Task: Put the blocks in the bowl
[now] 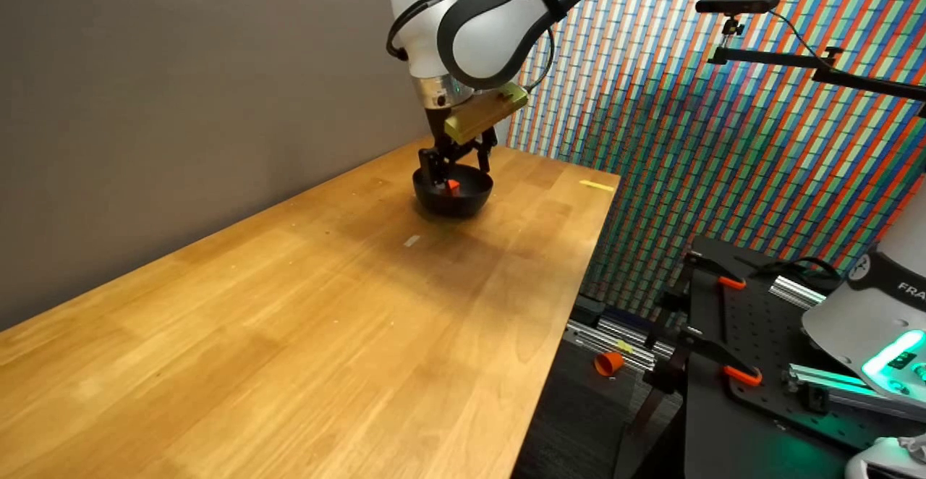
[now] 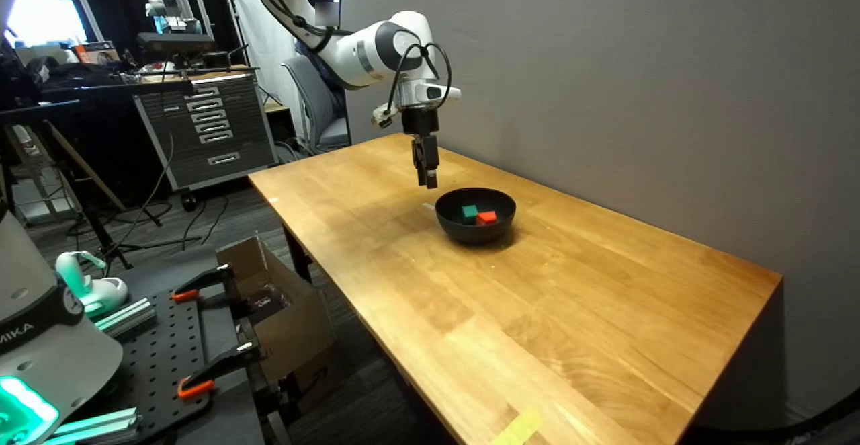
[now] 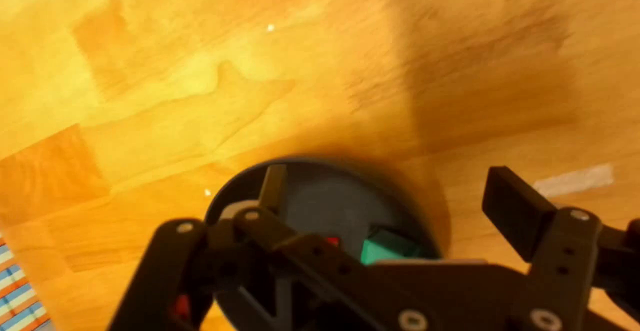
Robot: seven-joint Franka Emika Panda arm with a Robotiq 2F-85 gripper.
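Observation:
The black bowl [image 1: 466, 208] stands upright on the wooden table in both exterior views. The red block [image 2: 486, 218] and the green block [image 2: 469, 213] lie side by side inside the bowl [image 2: 474, 234]. The red block [image 1: 452, 187] also shows in an exterior view, where the green block is hidden. My gripper [image 2: 428, 181] is above the table at the bowl's side, its fingers higher than the rim. In the wrist view my gripper [image 3: 392, 191] is wide open with nothing between its fingers. One finger overlaps the bowl [image 3: 330, 196]; the green block [image 3: 375, 252] and red block [image 3: 332, 241] are partly covered by the gripper.
A grey wall [image 2: 638, 129] runs along one long side of the table [image 2: 416, 284]. Yellow tape [image 1: 597, 185] and a small white strip [image 1: 411, 241] are stuck on the tabletop. The robot base stand [image 1: 781, 363] is beside the table, and a cardboard box [image 2: 295, 337] is below.

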